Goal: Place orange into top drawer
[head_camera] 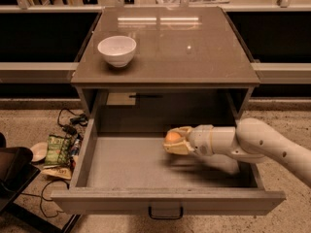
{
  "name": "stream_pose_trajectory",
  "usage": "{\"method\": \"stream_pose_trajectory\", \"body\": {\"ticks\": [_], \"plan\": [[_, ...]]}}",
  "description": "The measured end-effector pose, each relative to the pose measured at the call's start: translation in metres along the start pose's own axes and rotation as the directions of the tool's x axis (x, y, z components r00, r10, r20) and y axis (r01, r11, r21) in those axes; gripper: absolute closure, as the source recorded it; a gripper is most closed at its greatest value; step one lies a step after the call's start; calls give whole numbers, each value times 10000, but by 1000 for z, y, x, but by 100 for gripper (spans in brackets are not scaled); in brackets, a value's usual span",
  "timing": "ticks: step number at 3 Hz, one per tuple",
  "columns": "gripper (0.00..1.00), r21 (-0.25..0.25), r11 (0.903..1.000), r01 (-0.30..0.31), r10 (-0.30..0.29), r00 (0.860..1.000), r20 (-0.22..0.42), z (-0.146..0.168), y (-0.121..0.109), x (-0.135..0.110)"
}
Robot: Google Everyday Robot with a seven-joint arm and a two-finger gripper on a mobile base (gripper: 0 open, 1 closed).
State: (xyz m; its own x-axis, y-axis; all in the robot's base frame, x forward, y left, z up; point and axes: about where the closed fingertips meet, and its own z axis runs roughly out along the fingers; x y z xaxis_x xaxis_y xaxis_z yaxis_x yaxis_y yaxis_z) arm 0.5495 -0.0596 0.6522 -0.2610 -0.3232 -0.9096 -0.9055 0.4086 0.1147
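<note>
The top drawer (92,152) is pulled wide open, with a flat grey floor and a small dark handle (165,211) on its front. My gripper (171,141) reaches in from the right on a white arm and is shut on the orange (172,137). It holds the orange inside the drawer, near the middle, a little above the floor. The pale fingers (178,148) wrap the fruit from above and below.
A white bowl (117,50) stands on the cabinet top (194,47) at the left. On the floor to the left lie cables (68,123), a snack bag (57,149) and a dark object (12,174). Counters run along the back.
</note>
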Motion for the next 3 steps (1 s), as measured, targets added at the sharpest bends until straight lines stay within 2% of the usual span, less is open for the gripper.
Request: {"method": "stream_pose_trajectory", "body": {"ticks": [1, 2, 3], "plan": [[100, -232, 9997, -106, 99, 9995, -313, 13, 8, 25], [81, -259, 9996, -94, 86, 9995, -293, 14, 9, 23], [58, -300, 9995, -88, 79, 9995, -292, 16, 10, 23]]}}
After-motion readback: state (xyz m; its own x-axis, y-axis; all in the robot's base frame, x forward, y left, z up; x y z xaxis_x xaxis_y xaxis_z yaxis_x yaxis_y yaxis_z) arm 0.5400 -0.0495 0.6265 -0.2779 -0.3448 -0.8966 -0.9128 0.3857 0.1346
